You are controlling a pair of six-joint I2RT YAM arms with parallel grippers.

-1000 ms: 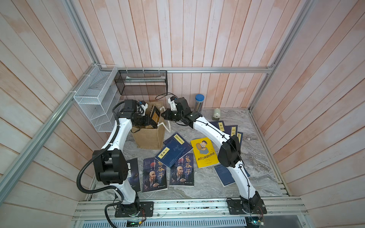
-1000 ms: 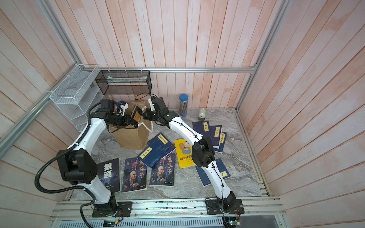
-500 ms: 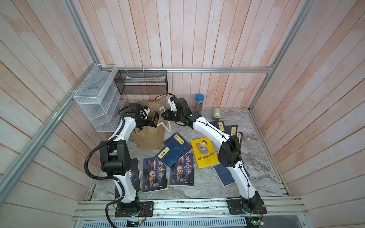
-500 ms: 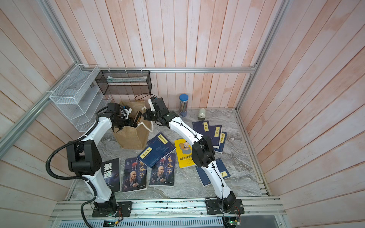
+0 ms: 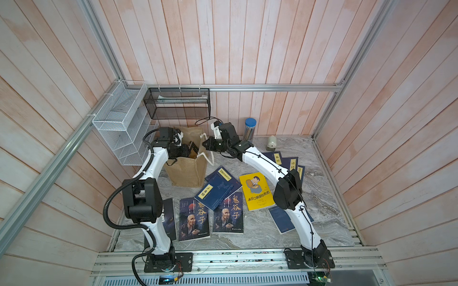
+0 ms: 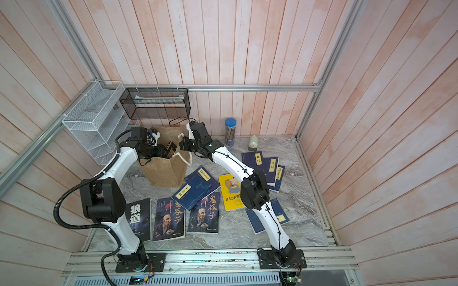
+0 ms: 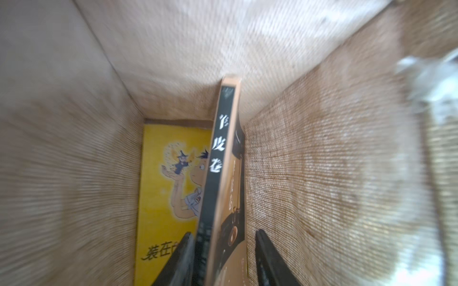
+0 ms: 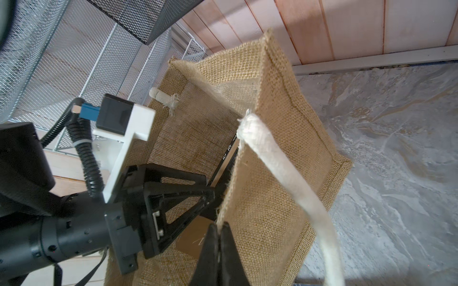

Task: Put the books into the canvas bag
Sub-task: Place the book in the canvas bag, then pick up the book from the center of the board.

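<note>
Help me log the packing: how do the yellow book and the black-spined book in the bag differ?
The yellow book shows its cartoon cover face-on; the black-spined book is seen edge-on, spine toward the left wrist camera. The yellow book sits deeper; the black-spined book stands nearer, along the bag wall. The left fingers flank only the black-spined book, not the yellow book. Both are inside the bag.
</note>
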